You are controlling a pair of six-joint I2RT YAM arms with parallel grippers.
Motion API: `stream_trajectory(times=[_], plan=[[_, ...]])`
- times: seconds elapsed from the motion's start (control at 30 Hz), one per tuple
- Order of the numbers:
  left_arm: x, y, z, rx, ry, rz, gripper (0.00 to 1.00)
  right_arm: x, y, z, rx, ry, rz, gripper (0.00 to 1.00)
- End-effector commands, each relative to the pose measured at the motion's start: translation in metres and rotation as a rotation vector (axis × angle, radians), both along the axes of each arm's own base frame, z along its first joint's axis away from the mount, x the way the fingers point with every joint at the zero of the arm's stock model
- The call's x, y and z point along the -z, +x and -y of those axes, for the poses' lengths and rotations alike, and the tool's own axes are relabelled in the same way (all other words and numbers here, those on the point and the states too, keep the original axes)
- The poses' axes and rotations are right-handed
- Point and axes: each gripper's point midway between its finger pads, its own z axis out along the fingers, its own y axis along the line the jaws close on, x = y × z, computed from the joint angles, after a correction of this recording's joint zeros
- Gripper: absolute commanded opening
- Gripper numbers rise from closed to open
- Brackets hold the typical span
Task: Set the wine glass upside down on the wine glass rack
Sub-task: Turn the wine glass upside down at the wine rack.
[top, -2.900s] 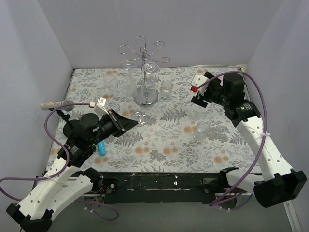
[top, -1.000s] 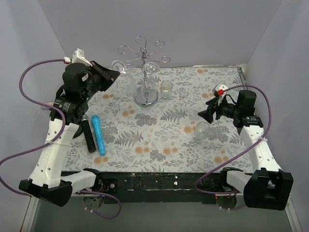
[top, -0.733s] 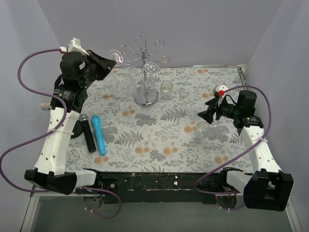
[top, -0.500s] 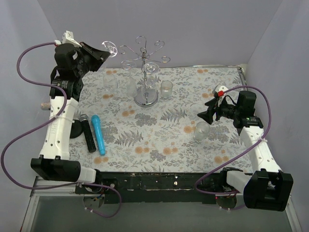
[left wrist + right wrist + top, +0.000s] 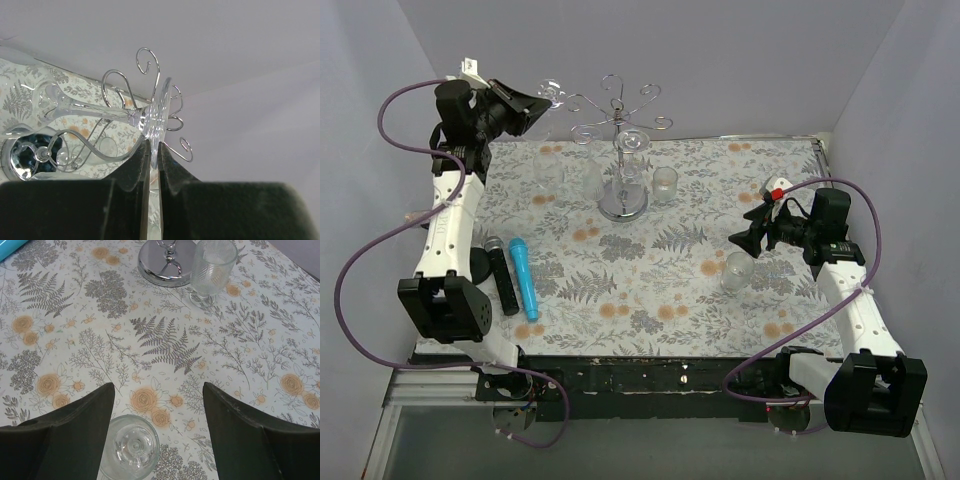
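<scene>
The wine glass (image 5: 100, 108) hangs upside down high in the air, its round foot (image 5: 159, 115) pinched edge-on between my left fingers. My left gripper (image 5: 153, 146) is shut on that foot. In the top view the left gripper (image 5: 536, 102) is raised at the back left, and the glass foot (image 5: 551, 92) sits just left of the curled arms of the wine glass rack (image 5: 617, 118). The rack's spirals (image 5: 120, 82) show right behind the stem. My right gripper (image 5: 744, 237) hangs open above the table on the right, holding nothing.
Another stemmed glass (image 5: 632, 146) hangs on the rack above its mirrored base (image 5: 623, 205). Tumblers (image 5: 665, 183) stand beside the base and at the back left (image 5: 548, 170). A small glass (image 5: 129, 447) stands under my right gripper. A black microphone (image 5: 500, 276) and a blue one (image 5: 525, 278) lie left.
My left arm has lifted the wine glass and swung it up and back, bringing its foot level with the rack's left arms. The right arm has moved down and a little sideways.
</scene>
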Motion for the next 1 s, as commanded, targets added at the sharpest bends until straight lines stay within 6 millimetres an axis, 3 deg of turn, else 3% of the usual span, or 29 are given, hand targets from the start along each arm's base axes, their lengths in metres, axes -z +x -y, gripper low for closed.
stream_trajectory(times=[0.0,0.43,0.97], plan=[[-0.052,-0.012,0.012,0.100,0.002,0.179,0.00,-0.008,0.000,-0.001,-0.021,0.010,0.039,0.79],[-0.026,-0.007,0.016,0.162,0.006,0.114,0.00,-0.006,0.000,-0.001,-0.020,0.011,0.035,0.79],[-0.013,-0.001,0.025,0.238,-0.041,0.082,0.00,-0.007,0.001,0.000,-0.017,0.007,0.042,0.79]])
